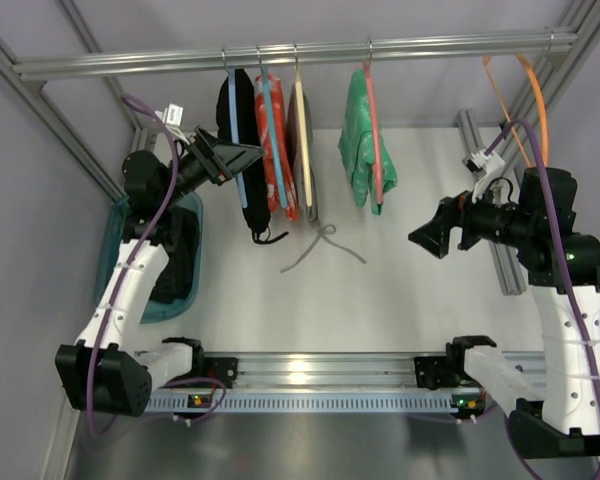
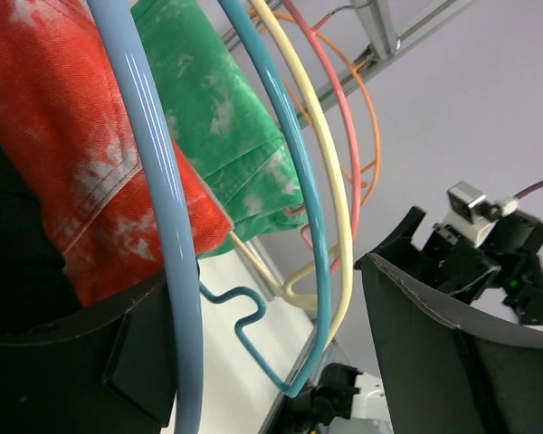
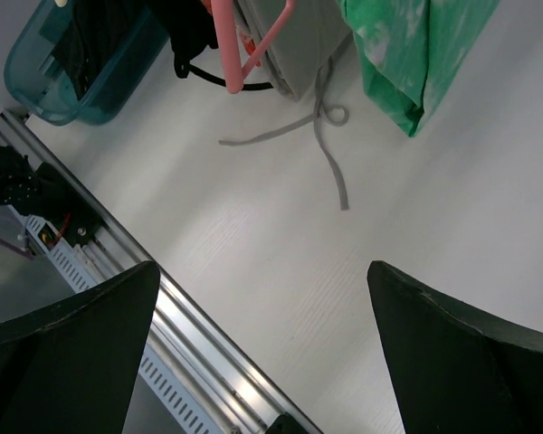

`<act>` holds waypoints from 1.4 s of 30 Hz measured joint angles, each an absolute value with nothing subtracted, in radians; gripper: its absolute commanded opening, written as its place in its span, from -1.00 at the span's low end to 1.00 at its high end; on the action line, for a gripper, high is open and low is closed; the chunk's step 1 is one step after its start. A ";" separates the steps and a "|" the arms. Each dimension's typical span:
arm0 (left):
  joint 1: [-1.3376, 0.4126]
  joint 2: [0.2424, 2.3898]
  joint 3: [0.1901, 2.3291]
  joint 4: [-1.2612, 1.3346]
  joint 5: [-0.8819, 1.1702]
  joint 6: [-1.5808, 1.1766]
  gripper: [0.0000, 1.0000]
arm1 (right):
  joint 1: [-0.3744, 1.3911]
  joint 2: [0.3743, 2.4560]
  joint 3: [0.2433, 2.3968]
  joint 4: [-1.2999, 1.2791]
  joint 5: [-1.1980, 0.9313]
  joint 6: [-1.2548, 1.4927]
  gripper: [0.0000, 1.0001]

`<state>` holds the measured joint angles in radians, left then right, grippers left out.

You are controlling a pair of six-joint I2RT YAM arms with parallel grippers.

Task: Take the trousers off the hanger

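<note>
Left gripper (image 2: 267,289) jaws stand apart around the light blue hanger (image 2: 167,235), not clamped on it. Just beside one finger hang the trousers (image 2: 18,262): black, long, folded over that hanger. They look soft, light and limp, best pinched low on the fold. Farther off, the right gripper (image 3: 262,280) gapes empty.

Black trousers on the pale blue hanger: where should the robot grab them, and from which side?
Probably the loose lower end of the trousers, below the hanger, coming from the left with the left gripper. They hang long and free there, while the red garment crowds their right side.
</note>
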<state>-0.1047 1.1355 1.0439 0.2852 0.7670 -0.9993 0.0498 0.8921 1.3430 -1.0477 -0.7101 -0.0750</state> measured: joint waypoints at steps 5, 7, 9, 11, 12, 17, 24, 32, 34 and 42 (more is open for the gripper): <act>-0.105 1.135 1.019 0.362 0.765 -1.108 0.47 | 0.050 0.892 1.343 -1.048 -0.707 -0.078 0.99; -0.105 1.131 1.019 0.384 0.761 -1.150 0.47 | 0.050 0.891 1.343 -1.048 -0.707 -0.078 0.99; -0.105 1.119 1.023 0.397 0.752 -1.184 0.46 | 0.050 0.891 1.343 -1.048 -0.707 -0.078 0.99; -0.105 1.112 1.038 0.401 0.741 -1.212 0.43 | 0.050 0.891 1.343 -1.048 -0.707 -0.078 0.99; -0.105 1.110 1.049 0.402 0.738 -1.224 0.41 | 0.050 0.891 1.343 -1.048 -0.707 -0.078 0.99; -0.106 1.110 1.113 0.434 0.712 -1.270 0.29 | 0.050 0.891 1.343 -1.047 -0.707 -0.078 0.99; -0.106 1.114 1.145 0.497 0.686 -1.324 0.12 | 0.050 0.892 1.343 -1.047 -0.707 -0.077 0.99; -0.107 1.148 1.163 0.500 0.683 -1.354 -0.35 | 0.051 0.894 1.343 -1.047 -0.704 -0.077 0.99; -0.107 1.155 1.169 0.496 0.690 -1.346 -0.35 | 0.051 0.894 1.343 -1.047 -0.704 -0.076 0.99; -0.108 1.155 1.195 0.455 0.696 -1.319 -0.57 | 0.051 0.907 1.356 -1.047 -0.705 -0.074 0.99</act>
<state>-0.1078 1.1553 1.1950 0.4553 0.6956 -1.3190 0.0505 0.9066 1.3563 -1.0470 -0.7048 -0.0742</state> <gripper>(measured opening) 0.342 0.993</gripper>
